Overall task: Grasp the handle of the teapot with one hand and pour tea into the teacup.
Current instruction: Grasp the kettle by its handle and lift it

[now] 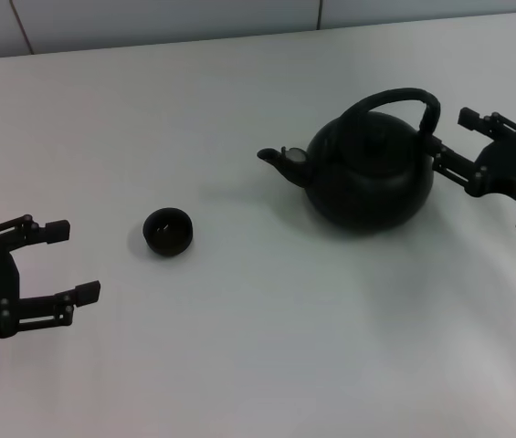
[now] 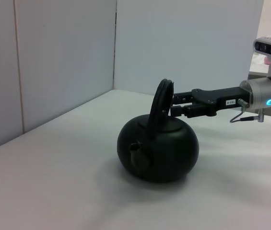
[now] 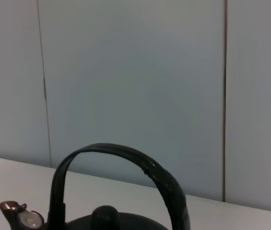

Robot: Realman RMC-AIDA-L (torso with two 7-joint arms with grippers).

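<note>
Head view, from the left: the left gripper is held above the table, well left of the teapot, its fingers spread wide and holding nothing. The teacup stands upright between that gripper and the teapot, nearer the gripper and apart from it. The teapot rests on the table with its spout pointing toward the cup and its handle arching over the lid. The right gripper is at the teapot's right side, level with the handle's base; its fingers are spread, one of them at that end of the handle, though whether they touch it I cannot tell. Left wrist view shows those fingers just behind the handle.
</note>
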